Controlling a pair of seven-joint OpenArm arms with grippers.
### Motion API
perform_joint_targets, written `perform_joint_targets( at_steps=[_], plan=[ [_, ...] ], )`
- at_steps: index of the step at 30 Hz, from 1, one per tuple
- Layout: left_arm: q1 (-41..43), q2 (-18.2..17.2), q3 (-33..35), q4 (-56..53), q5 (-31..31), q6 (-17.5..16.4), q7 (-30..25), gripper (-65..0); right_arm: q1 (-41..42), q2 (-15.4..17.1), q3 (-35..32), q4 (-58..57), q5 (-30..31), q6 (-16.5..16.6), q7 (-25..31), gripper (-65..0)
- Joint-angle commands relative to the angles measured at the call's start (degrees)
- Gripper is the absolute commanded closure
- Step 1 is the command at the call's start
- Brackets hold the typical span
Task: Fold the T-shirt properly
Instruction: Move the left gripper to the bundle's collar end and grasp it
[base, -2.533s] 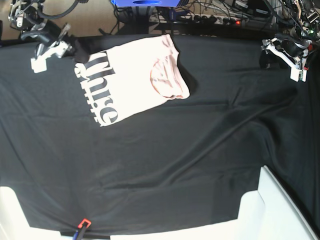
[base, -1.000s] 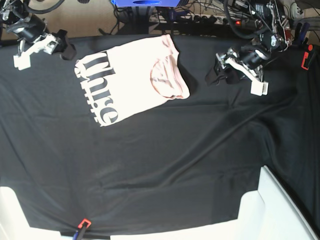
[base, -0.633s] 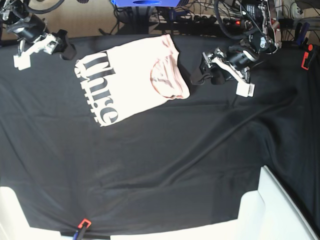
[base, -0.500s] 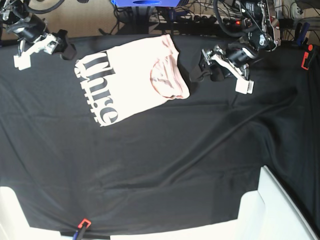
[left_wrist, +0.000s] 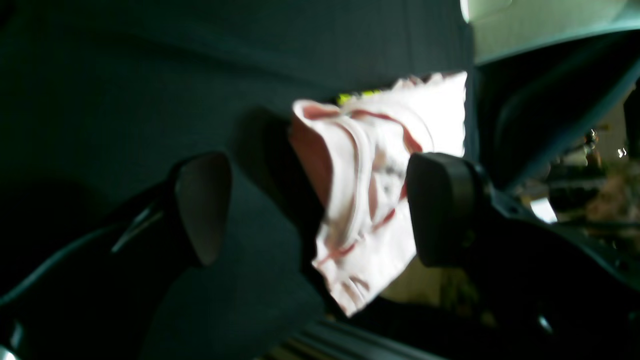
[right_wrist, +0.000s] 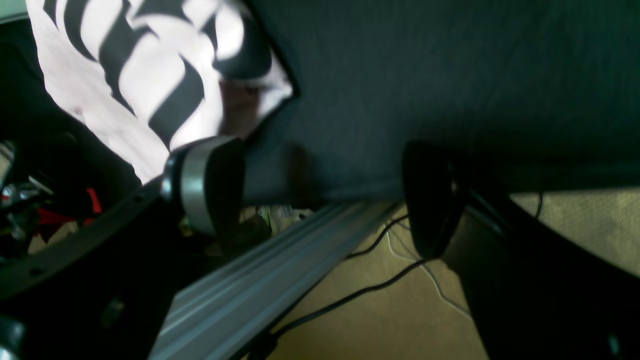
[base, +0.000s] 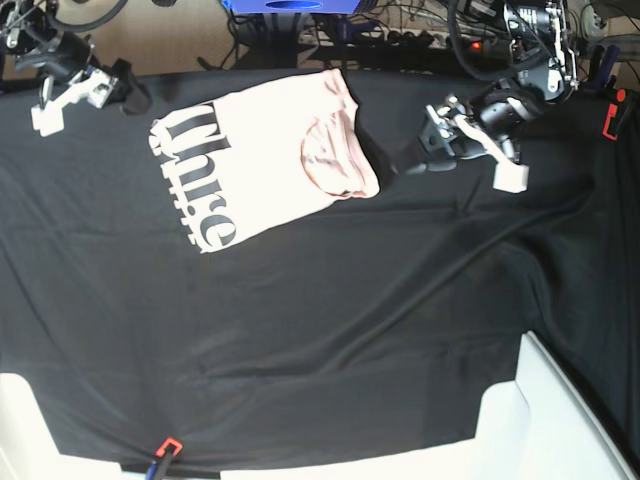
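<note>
Looking down from the base camera, I have the T-shirt (base: 262, 160) lying partly folded on the black cloth (base: 330, 320) that covers the desk, up near the far edge. Its black lettering sits along the edge on my right arm's side, and the collar end is bunched into a small heap on the side toward my left arm.

My left hand (base: 425, 152) sits just beside that bunched end, not touching it. Through the left wrist camera its two dark fingers (left_wrist: 202, 205) stand wide apart with nothing between them, and the crumpled pink fabric with reddish seams shows beyond the gap.

My right hand (base: 118, 88) hangs at the far corner of the desk, near the lettered edge of the shirt. From its wrist camera the fingers (right_wrist: 210, 185) are spread and hold nothing; one is in front of the shirt's corner, though I cannot tell whether it touches. A metal rail (right_wrist: 260, 280) and cables (right_wrist: 350, 290) on the floor show below.
</note>
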Motion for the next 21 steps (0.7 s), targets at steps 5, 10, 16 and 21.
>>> perform_joint_targets(
  at_steps=[5, 10, 16, 21],
  plan=[
    [-0.5, 1.02, 3.33, 0.28, -1.54, -0.71, 1.08, -53.7, -0.04, 0.53, 0.6, 0.85, 1.13, 0.61, 0.61, -46.9],
    [-0.59, 1.37, 4.39, -1.04, -1.28, -0.71, 0.99, -53.7, 0.05, 0.53, 0.42, 0.85, 1.31, 0.61, 0.61, -46.9],
    [-4.9, 1.46, 4.74, -15.01, -1.19, -0.71, -1.38, -53.7, 0.05, 0.53, 0.51, 0.85, 1.4, 0.7, 0.61, -46.9],
    [-5.42, 3.39, 4.65, -16.24, 3.03, -0.71, -3.05, -53.7, 0.05, 0.53, 0.6, 0.85, 1.4, 0.7, 0.61, -46.9]
  ],
)
